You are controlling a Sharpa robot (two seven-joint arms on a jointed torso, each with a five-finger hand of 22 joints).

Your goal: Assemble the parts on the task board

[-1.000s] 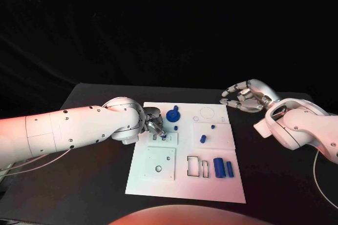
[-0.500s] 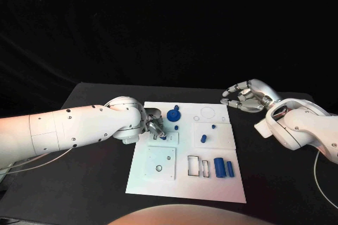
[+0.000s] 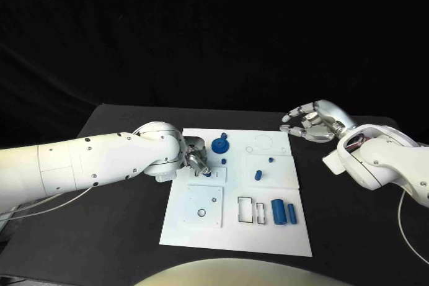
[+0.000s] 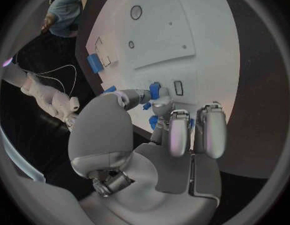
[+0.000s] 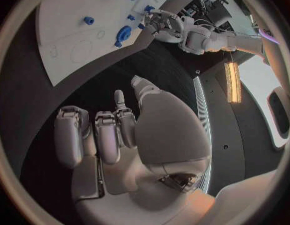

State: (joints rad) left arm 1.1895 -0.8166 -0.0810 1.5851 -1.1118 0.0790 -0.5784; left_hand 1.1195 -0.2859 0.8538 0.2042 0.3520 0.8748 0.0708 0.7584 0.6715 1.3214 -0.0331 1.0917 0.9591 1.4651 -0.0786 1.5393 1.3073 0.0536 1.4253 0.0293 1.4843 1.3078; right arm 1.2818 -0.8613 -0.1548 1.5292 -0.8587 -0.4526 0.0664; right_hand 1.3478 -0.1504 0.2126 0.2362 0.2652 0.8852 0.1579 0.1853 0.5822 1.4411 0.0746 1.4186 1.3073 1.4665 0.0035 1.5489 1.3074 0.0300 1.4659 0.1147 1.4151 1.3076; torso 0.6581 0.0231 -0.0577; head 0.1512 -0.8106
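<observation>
Head view: left hand (image 3: 196, 160) hides (mostly) a small blue part (image 3: 206, 171).

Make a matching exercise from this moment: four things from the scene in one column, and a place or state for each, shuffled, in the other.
Things:
1. left hand
2. right hand
3. blue disc
4. pair of blue cylinders

Places or states:
A. lying side by side at the task board's near right
B. off the board, over the black table, holding nothing
C. at the board's left edge, pinching a small blue part
D. on the board's far part

Pairs: 1-C, 2-B, 3-D, 4-A
</observation>
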